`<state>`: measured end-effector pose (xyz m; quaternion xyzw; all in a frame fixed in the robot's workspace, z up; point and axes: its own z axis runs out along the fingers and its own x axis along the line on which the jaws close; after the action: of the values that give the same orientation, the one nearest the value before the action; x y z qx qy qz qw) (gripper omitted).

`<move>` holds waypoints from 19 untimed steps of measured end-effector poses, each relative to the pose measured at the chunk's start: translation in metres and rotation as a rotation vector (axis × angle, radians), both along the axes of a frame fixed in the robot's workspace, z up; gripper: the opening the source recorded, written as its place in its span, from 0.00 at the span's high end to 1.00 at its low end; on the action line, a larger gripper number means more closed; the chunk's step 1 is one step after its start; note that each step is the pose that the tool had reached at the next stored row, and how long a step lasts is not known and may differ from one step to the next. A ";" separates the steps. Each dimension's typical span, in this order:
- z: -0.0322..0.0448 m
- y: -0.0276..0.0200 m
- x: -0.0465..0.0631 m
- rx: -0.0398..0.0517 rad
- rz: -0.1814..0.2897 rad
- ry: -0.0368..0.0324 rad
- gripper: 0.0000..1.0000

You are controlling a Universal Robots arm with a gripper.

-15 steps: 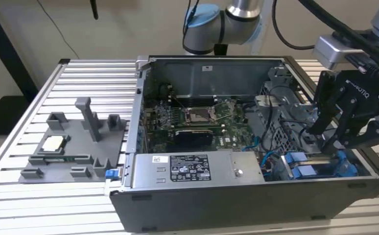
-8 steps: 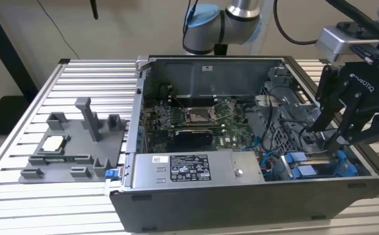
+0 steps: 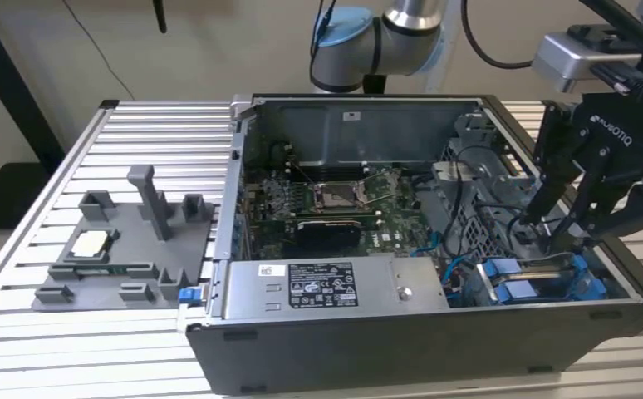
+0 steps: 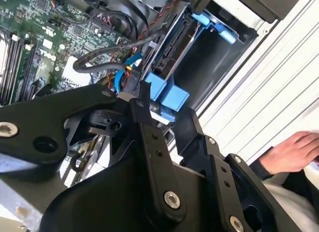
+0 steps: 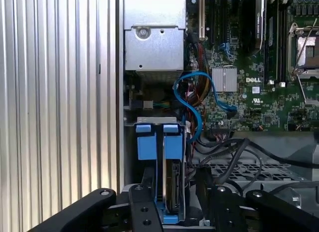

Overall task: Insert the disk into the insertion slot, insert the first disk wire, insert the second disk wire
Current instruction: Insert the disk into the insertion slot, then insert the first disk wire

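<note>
First wrist view: the gripper (image 5: 174, 176) is open above the disk (image 5: 172, 194); it does not grip it. The disk stands on edge, apparently partway into the insertion slot (image 5: 249, 169). Seating it likely calls for a straight push. Beyond, a blue cable (image 5: 199, 92) loops.

One open dark-grey metal computer case (image 3: 388, 353), one green motherboard (image 3: 338, 199), one grey white-stickered power-supply box (image 3: 321, 287) and one grey plastic fixture tray (image 3: 122, 249). One silver-grey disk (image 5: 172, 187) in a blue carrier, two bright blue plastic tabs (image 5: 144, 142), one person's hand (image 4: 294, 152).
</note>
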<state>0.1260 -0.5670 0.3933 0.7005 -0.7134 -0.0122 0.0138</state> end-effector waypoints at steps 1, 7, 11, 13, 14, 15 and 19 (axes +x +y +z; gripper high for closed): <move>0.0001 0.0009 -0.001 -0.0001 0.000 -0.0004 0.53; 0.0000 0.0039 -0.003 -0.0001 0.000 -0.0017 0.53; 0.0000 0.0045 -0.003 -0.0001 0.000 -0.0017 0.53; 0.0000 0.0050 -0.003 -0.0002 0.000 -0.0017 0.53; -0.0002 0.0053 -0.003 -0.0001 0.000 -0.0018 0.53; -0.0003 0.0055 -0.003 0.0000 0.000 -0.0019 0.53; -0.0009 0.0063 -0.004 0.0000 0.000 -0.0034 0.53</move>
<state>0.1221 -0.5607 0.3925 0.7006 -0.7134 -0.0111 0.0126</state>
